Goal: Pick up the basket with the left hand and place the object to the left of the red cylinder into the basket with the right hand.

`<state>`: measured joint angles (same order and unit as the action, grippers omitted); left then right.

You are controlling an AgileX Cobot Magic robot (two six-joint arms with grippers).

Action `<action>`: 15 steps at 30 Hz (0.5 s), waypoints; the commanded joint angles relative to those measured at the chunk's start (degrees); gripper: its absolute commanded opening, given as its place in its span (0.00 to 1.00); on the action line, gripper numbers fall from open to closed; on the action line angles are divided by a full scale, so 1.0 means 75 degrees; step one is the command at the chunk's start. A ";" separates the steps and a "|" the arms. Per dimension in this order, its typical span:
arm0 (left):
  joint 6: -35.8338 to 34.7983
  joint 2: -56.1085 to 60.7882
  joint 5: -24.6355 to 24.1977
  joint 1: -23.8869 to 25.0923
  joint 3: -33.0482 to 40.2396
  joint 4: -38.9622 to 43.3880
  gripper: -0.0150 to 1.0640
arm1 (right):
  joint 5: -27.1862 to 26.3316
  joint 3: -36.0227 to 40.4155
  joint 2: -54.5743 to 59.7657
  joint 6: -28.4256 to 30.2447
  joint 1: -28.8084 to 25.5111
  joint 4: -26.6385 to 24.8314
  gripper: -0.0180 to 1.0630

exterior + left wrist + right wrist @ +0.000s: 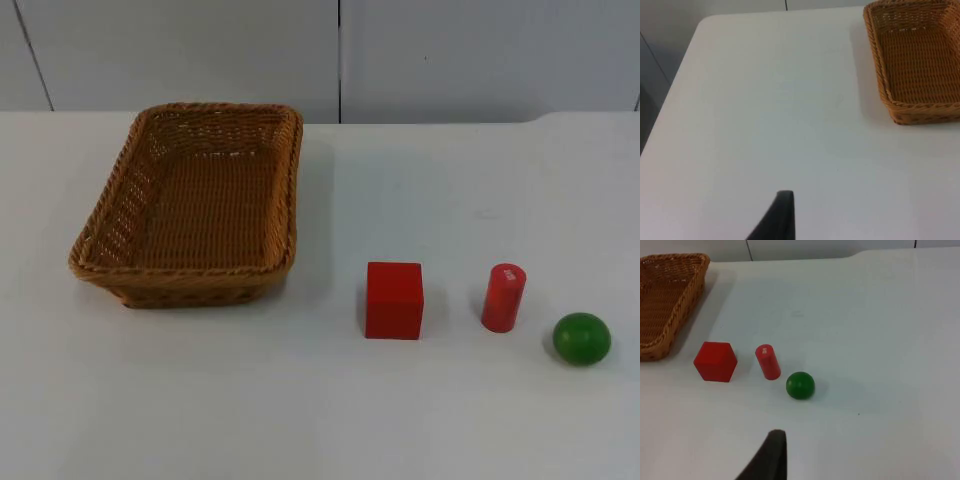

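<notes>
A: Status? How far along?

B: Nothing done yet, far as I can judge. Basket sits flat on the tabletop, nothing in it, not lifted. Red cube, the obj left of the red cylinder, is on the tabletop too, untouched.

A: Layout?

B: Top view: basket well apart from the blocks. Then a row: cube, cylinder, green ball. Cube and cylinder near each other w/ a gap between. Ball just beside the cylinder, not touching. Cylinder looks upright.

A: Claws?

B: Left claw: one black fingertip over bare tabletop, basket off to one side and ahead of it, not in contact. Spread or pressed together? Can't tell, just one tip to go on. Right claw: same story, one tip, blocks ahead of it, ball nearest, cube farther. Can't tell its state either. Neither is pinching anything.

A: So what's left?

B: All of it, imo. Left has to reach the basket rim, grip, lift. Right has to get to the cube, past ball and cylinder, grab it, drop it in the basket.
</notes>
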<state>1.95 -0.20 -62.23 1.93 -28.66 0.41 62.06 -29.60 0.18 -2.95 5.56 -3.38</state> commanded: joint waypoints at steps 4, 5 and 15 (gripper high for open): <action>-0.0034 -0.0260 0.0178 -0.0001 -0.0169 -0.0159 0.99 | -0.0247 -0.0370 0.0555 0.0002 -0.0043 -0.0197 0.99; -0.0034 -0.0442 0.0217 -0.0001 -0.0263 -0.0177 0.99 | -0.0277 -0.0474 0.0815 0.0002 -0.0043 -0.0197 0.99; -0.0034 -0.2750 0.0507 -0.0001 -0.0907 -0.0205 0.99 | -0.1188 -0.1233 0.3170 0.0134 -0.0043 -0.0169 0.99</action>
<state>1.95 -19.88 -59.64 1.93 -34.85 -0.42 54.73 -38.20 22.40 -2.56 5.56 -4.48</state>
